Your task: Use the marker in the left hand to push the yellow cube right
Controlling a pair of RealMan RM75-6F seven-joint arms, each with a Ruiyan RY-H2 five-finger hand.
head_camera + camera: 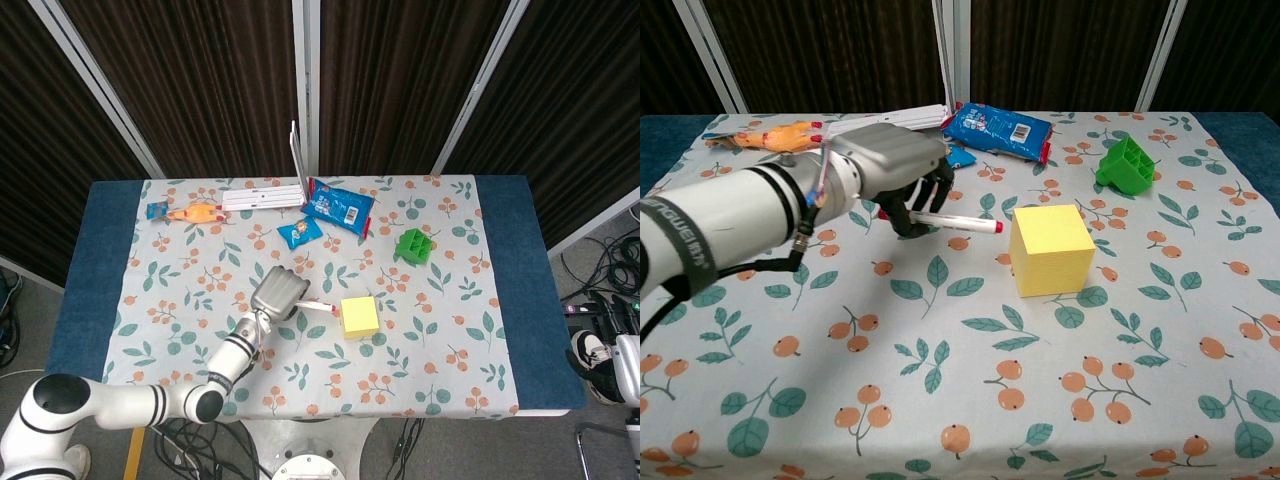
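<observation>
The yellow cube (360, 317) (1052, 249) sits on the floral cloth just right of the table's middle, turned slightly askew. My left hand (280, 292) (895, 178) grips a white marker (318, 306) (952, 221) with a red cap, which points right. In the chest view a small gap shows between the marker's tip and the cube's left face. The right hand is at the far right edge of the head view, beside the table.
A green slotted holder (413, 244) (1125, 165) stands to the right rear of the cube. Behind lie a blue snack bag (338, 207) (999, 128), a small blue packet (299, 232), a white box (263, 199) and an orange toy chicken (193, 212) (770, 137).
</observation>
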